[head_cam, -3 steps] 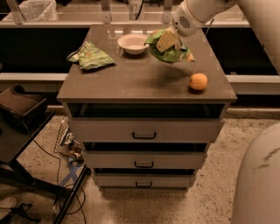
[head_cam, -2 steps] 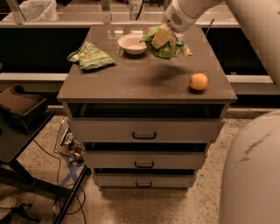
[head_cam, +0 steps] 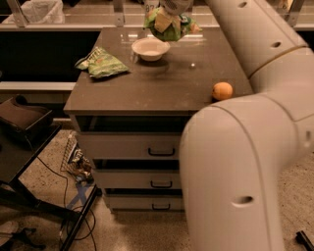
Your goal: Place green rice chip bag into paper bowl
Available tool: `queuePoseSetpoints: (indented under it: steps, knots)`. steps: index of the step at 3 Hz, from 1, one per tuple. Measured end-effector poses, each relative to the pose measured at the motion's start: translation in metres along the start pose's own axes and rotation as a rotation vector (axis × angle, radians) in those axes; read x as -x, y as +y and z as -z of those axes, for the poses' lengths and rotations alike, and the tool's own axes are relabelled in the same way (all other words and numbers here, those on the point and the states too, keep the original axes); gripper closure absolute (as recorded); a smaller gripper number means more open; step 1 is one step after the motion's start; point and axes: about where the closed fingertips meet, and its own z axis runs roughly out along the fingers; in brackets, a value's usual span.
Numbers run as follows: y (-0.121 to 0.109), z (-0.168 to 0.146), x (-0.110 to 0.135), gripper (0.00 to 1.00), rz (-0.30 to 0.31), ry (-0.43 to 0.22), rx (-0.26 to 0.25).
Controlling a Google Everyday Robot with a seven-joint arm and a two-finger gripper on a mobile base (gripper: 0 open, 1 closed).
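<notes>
Claw [head_cam: 170, 7] — cropped at top edge — grips green rice chip bag [head_cam: 171, 29].

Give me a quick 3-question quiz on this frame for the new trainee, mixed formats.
1. True or false: the green rice chip bag already lies inside the paper bowl.
2. What lies on the cabinet top to the left of the bowl? A) a paler green bag B) a soda can C) a sponge
3. Fill in: the round fruit near the top's right edge is coloured ____.

Key
1. False: the gripper, at the top of the view, holds the bag in the air over the bowl's far side.
2. A
3. orange
</notes>
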Motion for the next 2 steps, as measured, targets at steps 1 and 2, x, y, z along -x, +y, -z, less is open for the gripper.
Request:
queuePoseSetpoints:
  steps: [1, 2]
  knots:
    - [-0.0143, -0.0181, 0.0230, 1.00, 0.042, -0.011, -0.041]
    - [-0.0191, -0.0161, 0.0267, 1.00, 0.041, -0.022, -0.053]
